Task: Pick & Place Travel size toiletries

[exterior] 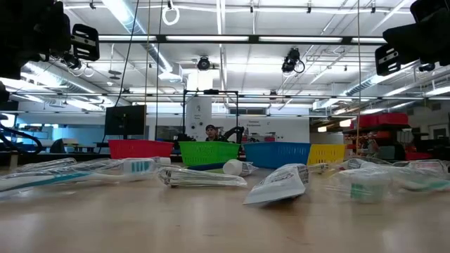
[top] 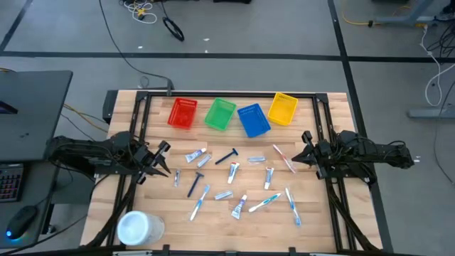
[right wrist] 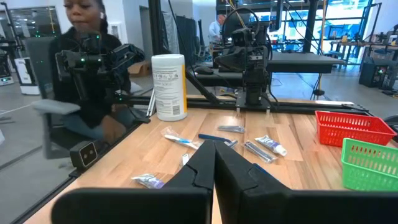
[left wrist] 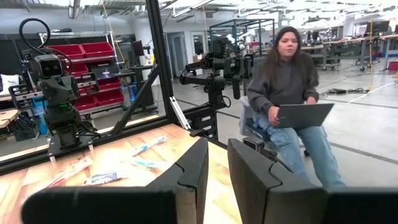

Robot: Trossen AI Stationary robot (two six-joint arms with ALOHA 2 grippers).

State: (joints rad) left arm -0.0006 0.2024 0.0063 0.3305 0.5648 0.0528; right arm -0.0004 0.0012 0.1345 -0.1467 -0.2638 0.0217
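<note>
Left gripper (top: 162,159): at the left edge of the frame's desk (top: 327,220), fingers slightly parted, grasping nothing. Right gripper (top: 304,147): at the right edge, fingers clenched and empty. The travel size toiletries (top: 233,173) lie scattered across the desk's centre, below the four baskets (top: 221,114) along the upper edge.

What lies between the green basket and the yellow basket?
The blue basket lies between the green basket and the yellow basket, seen in the high view.
</note>
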